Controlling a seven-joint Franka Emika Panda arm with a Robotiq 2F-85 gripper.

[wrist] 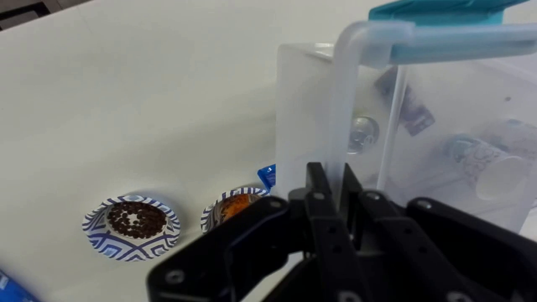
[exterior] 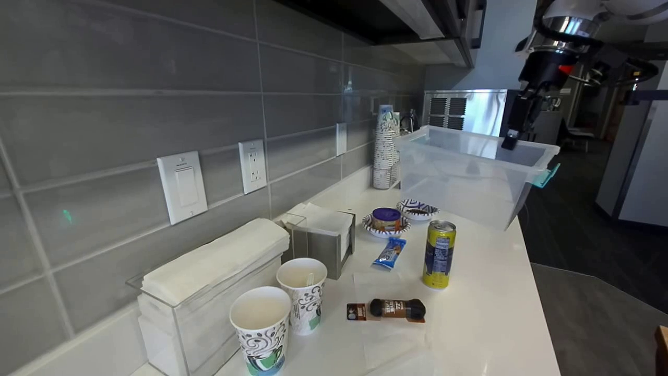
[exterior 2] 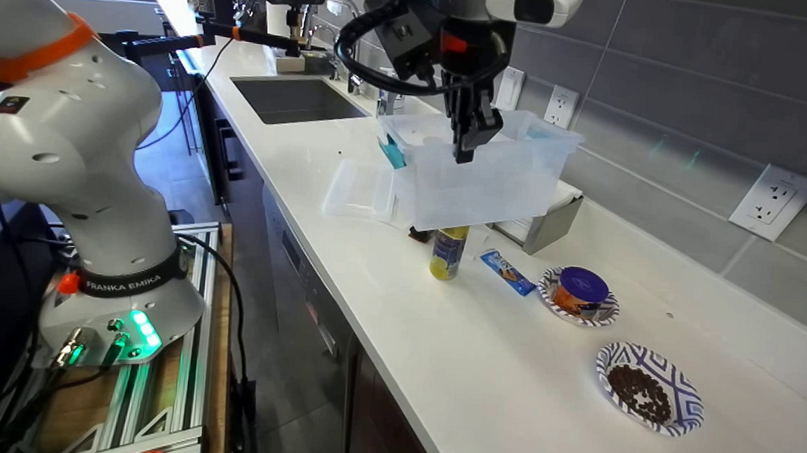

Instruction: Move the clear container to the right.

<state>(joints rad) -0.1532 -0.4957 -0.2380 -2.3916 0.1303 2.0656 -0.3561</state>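
Black jaws pinching clear container (exterior: 462, 183), gray sink (exterior 2: 298, 101) only in an exterior view

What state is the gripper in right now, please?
Gripper: closed, holding the clear container by its rim.

In an exterior view, smooth white counter (exterior 2: 486, 371) leaves passage at lower centre; a yellow-and-blue metal can (exterior 2: 448, 255) obstructs mid-frame.
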